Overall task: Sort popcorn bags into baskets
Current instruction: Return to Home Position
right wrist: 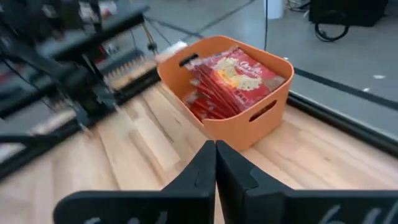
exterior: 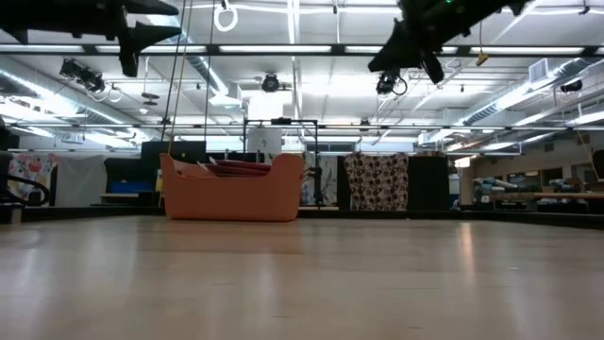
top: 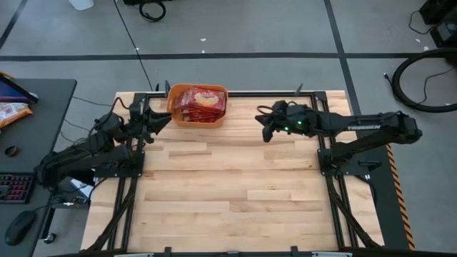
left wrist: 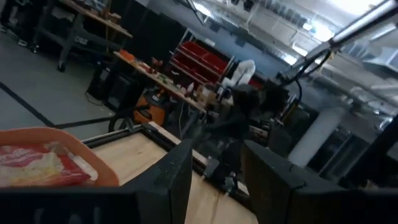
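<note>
The orange tub (top: 198,105) stands at the table's far edge, left of centre; it also shows in the low view (exterior: 232,189) and right wrist view (right wrist: 231,87). Several red popcorn bags (top: 202,102) lie stacked inside it, seen clearly in the right wrist view (right wrist: 231,84). My left gripper (top: 163,120) hovers in the air just left of the tub, open and empty (left wrist: 214,177). My right gripper (top: 264,132) hangs above the table to the tub's right, shut and empty (right wrist: 215,165). No bags lie on the table.
The wooden tabletop (top: 228,185) stretches bare toward the near edge. A black frame rail (top: 235,93) runs along the far edge behind the tub. A side desk with a keyboard and mouse (top: 18,193) sits left of the table.
</note>
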